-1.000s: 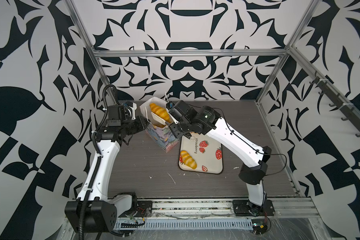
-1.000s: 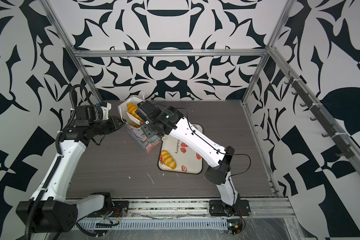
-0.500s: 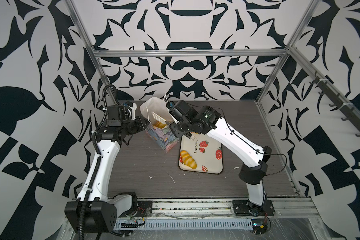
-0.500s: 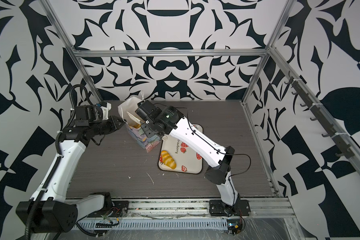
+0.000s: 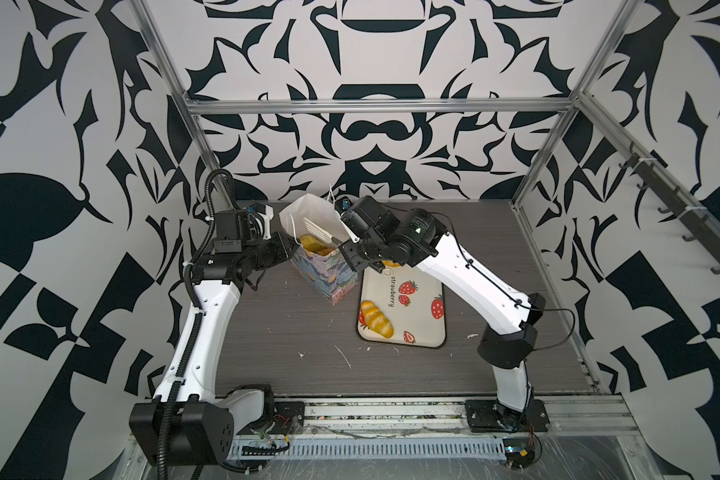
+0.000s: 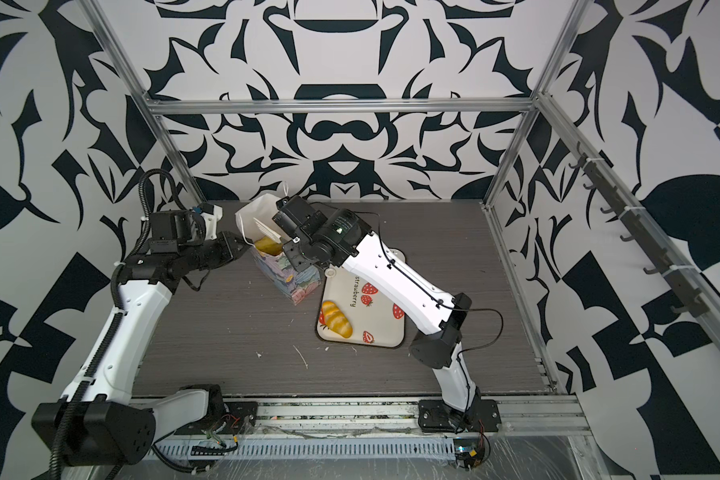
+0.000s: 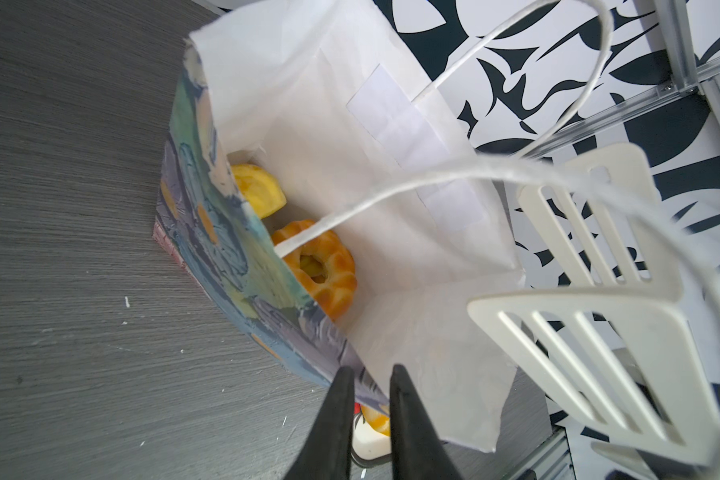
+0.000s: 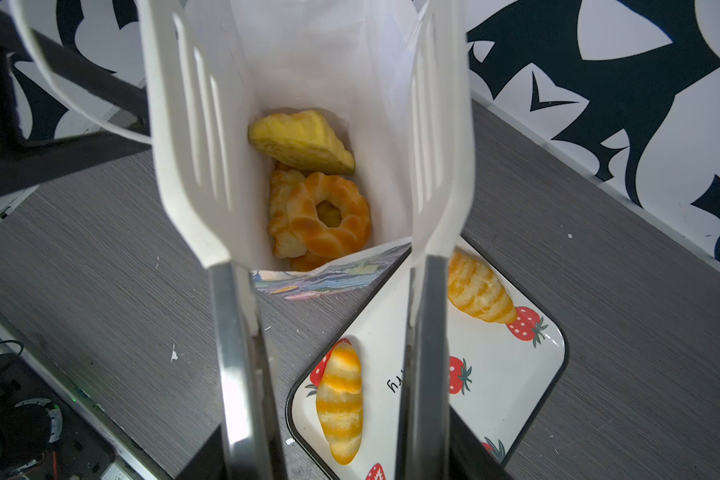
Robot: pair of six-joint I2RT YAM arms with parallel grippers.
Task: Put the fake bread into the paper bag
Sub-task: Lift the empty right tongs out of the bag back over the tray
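The paper bag (image 5: 321, 274) (image 6: 292, 278) stands tilted at the back of the table, its mouth open. My left gripper (image 5: 289, 249) (image 7: 370, 372) is shut on its near rim. Inside lie several pieces of fake bread, with a ring doughnut (image 8: 329, 216) (image 7: 329, 270) and a yellow wedge (image 8: 300, 141) on top. My right gripper (image 5: 350, 232) (image 8: 335, 440), part open, holds white slotted tongs (image 8: 192, 124) (image 7: 599, 324). Their blades stand apart and empty over the bag's mouth. Two croissants (image 8: 339, 399) (image 8: 479, 291) remain on the strawberry tray (image 5: 416, 332).
The tray (image 6: 379, 332) lies right beside the bag, under my right arm. The bag's white cord handles (image 7: 391, 191) hang loose across its mouth. Small white scraps (image 5: 344, 357) dot the grey table. Aluminium frame posts and patterned walls close in all round.
The bread that the tongs held at the bag's mouth has dropped into the bag. The tongs' blades are now apart and empty. The left arm has kept still.
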